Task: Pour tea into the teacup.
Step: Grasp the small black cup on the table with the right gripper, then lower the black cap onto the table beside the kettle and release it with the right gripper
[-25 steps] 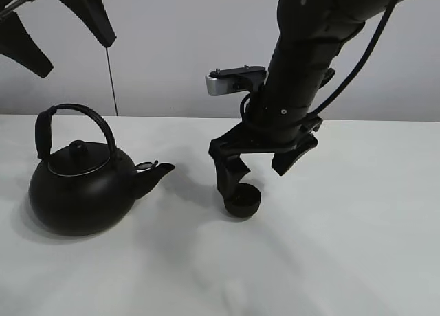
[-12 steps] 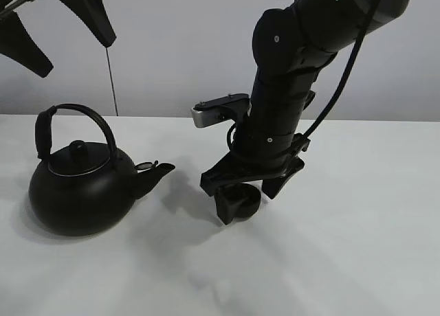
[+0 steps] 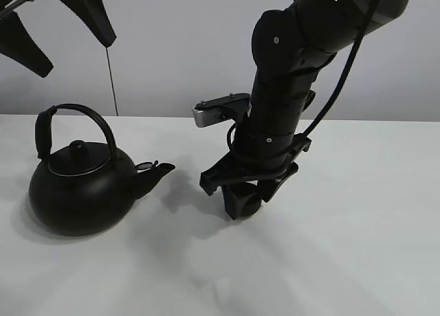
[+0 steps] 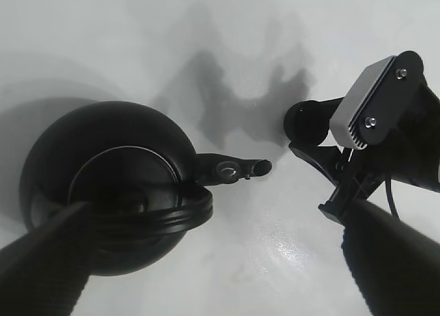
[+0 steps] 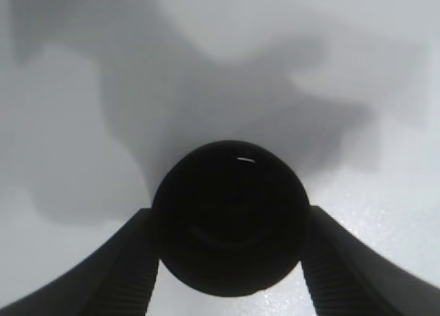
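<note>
The teacup [image 3: 242,200] is a tiny matte black cup low on the white table [image 3: 357,247], right of the kettle's spout. My right gripper [image 3: 242,192] is shut on it, with a finger pressed to each side, as the right wrist view shows (teacup [image 5: 230,216], fingers [image 5: 103,275]). The round black kettle [image 3: 79,185] with an arched handle stands at the left, its spout [image 3: 159,172] pointing at the cup. My left gripper [image 3: 78,58] hangs open and empty high above the kettle. In the left wrist view the kettle [image 4: 117,192] is straight below and the teacup [image 4: 307,120] beside it.
The right arm [image 3: 289,89] slants down from the upper right over the table's middle. Its silver wrist camera [image 3: 220,108] sticks out toward the kettle. A thin dark cable [image 3: 110,75] hangs against the back wall.
My right gripper shifted a little left and closed its wide jaws onto the teacup. The kettle and the left gripper have not moved.
</note>
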`<state>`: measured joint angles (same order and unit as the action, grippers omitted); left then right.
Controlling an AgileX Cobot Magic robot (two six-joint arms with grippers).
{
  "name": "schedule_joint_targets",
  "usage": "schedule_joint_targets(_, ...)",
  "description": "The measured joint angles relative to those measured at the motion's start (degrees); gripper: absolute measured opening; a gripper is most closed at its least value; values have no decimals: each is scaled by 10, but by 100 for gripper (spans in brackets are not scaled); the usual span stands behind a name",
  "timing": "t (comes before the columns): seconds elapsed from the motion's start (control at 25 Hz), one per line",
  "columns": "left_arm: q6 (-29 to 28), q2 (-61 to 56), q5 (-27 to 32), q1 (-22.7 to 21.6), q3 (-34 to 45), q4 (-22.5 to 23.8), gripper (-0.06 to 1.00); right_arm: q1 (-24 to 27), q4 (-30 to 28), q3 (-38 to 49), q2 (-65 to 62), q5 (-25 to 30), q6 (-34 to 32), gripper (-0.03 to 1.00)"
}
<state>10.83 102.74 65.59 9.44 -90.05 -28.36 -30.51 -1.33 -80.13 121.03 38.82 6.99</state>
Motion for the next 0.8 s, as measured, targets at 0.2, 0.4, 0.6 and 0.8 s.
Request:
schedule_joint_targets(0.2, 0, 0, 0, 0, 0, 0, 70, -1, -2, 0, -17, 0, 62, 40)
schedule_joint_targets(0.4, 0, 0, -1, 0, 0, 0, 70, -25, -2, 0, -21, -2, 86, 40)
schedule_joint_targets(0.6, 0, 0, -17, 0, 0, 0, 70, -50, -1, -5, -21, -14, 79, 40)
schedule_joint_targets(0.8, 0, 0, -20, 0, 0, 0, 70, -51, 1, -63, 8, 6, 68, 40)
